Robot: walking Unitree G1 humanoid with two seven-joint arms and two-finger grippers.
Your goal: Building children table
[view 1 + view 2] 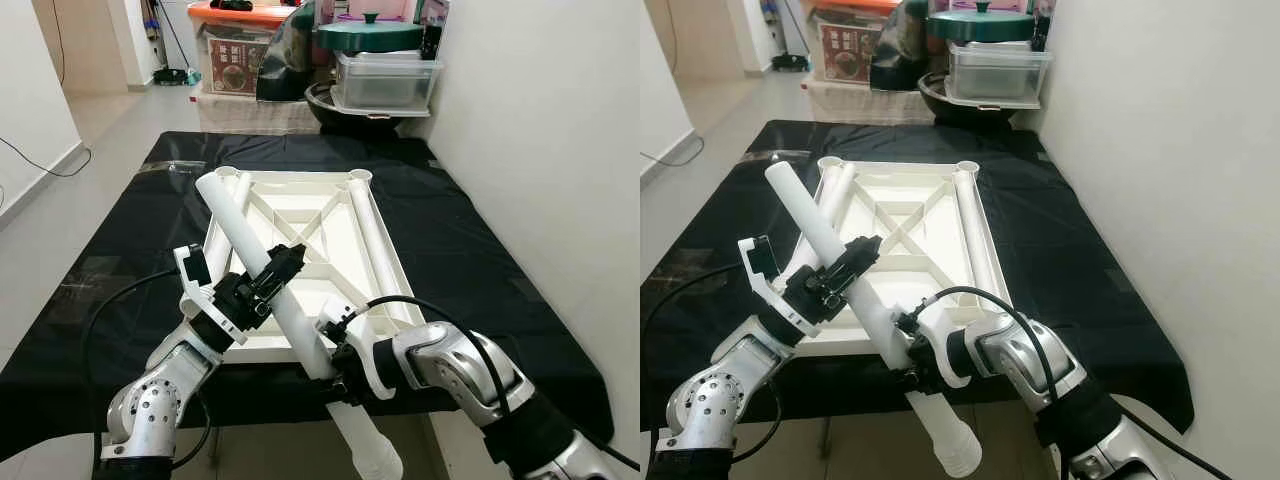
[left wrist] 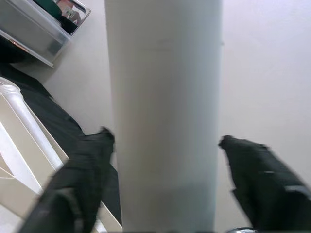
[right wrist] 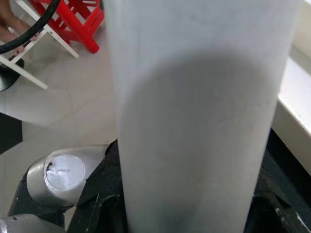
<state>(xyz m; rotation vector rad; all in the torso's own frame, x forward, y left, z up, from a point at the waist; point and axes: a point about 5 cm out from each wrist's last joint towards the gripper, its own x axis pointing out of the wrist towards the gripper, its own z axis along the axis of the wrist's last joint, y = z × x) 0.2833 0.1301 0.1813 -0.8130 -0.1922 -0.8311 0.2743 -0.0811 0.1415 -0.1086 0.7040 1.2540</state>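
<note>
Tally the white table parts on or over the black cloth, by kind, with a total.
Table legs lying in the upturned tabletop: 2, one along the left side, one along the right
Table leg held above it by the left gripper and right gripper: 1
Upturned tabletop: 1
Total: 4

A white table leg (image 2: 163, 116) is seen between the left gripper's (image 2: 165, 145) two black fingers (image 2: 82, 179), set either side of it. Beside the leg, the white tabletop (image 2: 19, 160) lies on black cloth (image 2: 53, 119); a clear bin (image 2: 36, 31) stands beyond.
</note>
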